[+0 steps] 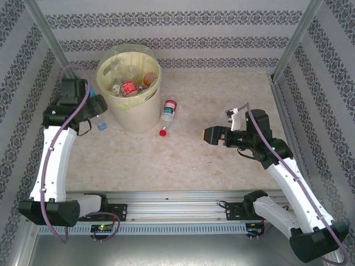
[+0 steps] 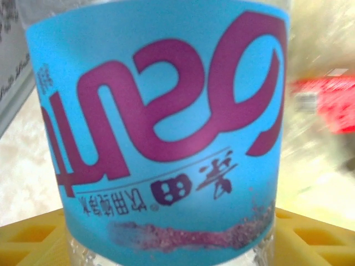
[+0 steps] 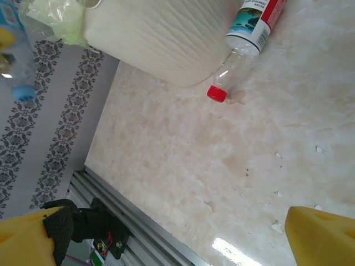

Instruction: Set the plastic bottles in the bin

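Two bottles are outside the bin.

Left gripper [image 1: 94, 112]: pinching a clear plastic bottle with a sky-blue label and blue cap [image 2: 161, 127], yellow fingers [image 2: 33, 244] either side. The bottle's long axis runs near-and-down from the jaws, cap at the low end. The round cream-white plastic bin with a pale green liner [image 1: 138, 113] stands just beside this gripper, to its right. The rim looks higher than the cap, so I judge a lift is needed before crossing over.

Right gripper [image 1: 211, 134]: jaws spread wide, nothing between them. A clear plastic bottle with a red-and-teal label and red cap [image 1: 168, 110] lies on the marbled table [image 1: 222, 88] to its left, cap towards the arms and base by the bin wall. Whether it touches the wall I cannot tell. The right arm is nearer, with nothing in between.
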Controlling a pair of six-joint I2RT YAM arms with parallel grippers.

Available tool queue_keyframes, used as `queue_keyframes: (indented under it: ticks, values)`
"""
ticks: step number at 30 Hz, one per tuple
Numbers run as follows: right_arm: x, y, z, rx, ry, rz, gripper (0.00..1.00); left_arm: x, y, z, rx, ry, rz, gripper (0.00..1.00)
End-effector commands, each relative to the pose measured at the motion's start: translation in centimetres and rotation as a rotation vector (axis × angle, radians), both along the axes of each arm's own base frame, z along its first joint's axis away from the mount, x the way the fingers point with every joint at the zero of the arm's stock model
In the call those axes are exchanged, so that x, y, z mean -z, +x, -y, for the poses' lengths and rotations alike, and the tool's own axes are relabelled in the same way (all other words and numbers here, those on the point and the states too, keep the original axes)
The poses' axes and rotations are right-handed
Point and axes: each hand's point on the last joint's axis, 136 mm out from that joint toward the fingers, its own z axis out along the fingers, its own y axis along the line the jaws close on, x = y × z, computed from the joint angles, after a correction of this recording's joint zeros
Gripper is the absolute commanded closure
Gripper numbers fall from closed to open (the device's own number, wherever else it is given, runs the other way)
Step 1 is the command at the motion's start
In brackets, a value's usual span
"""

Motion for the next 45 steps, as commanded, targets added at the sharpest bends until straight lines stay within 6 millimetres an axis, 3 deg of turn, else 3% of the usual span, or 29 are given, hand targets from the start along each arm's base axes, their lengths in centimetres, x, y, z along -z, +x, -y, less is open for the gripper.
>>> queue_keyframes:
  ticks: [1,5,10,16,22,28,37,41,45]
  values:
    - [-0.7,-0.1,-0.1,-0.006,0.020,0.019,0.02,-2.6,0.5,-0.1,0.040,0.029,0.013,0.30]
    - [-0.8,-0.2,-0.1,-0.006,0.019,0.019,0.02,-6.0,2.7,-0.1,0.052,0.042,0.076,0.30]
    - [-1.2,0.0,-0.1,-0.007,0.019,0.026,0.02,-8.5,6.1,0.9,0.084,0.000,0.136,0.30]
    - [-1.2,0.0,-0.2,-0.006,0.022,0.026,0.02,-8.8,10.5,2.9,0.125,-0.019,0.148,0.30]
    - [-1.1,-0.2,-0.2,-0.005,0.017,0.021,0.02,-7.1,13.9,4.4,0.130,-0.016,0.121,0.30]
    - [-1.1,-0.3,-0.1,0.000,0.015,0.021,0.02,-4.1,14.8,5.0,0.070,-0.027,0.083,0.30]
    - [-1.0,-0.5,-0.1,-0.003,0.014,0.020,0.02,-1.0,14.1,4.6,-0.001,-0.024,0.042,0.26]
    - [-1.0,-0.6,0.0,-0.001,0.015,0.023,0.02,-1.0,14.0,4.4,-0.013,-0.025,0.049,0.19]
    - [-1.0,-0.6,-0.1,-0.002,0.017,0.022,0.02,-2.5,14.1,5.0,0.020,-0.039,0.081,0.07]
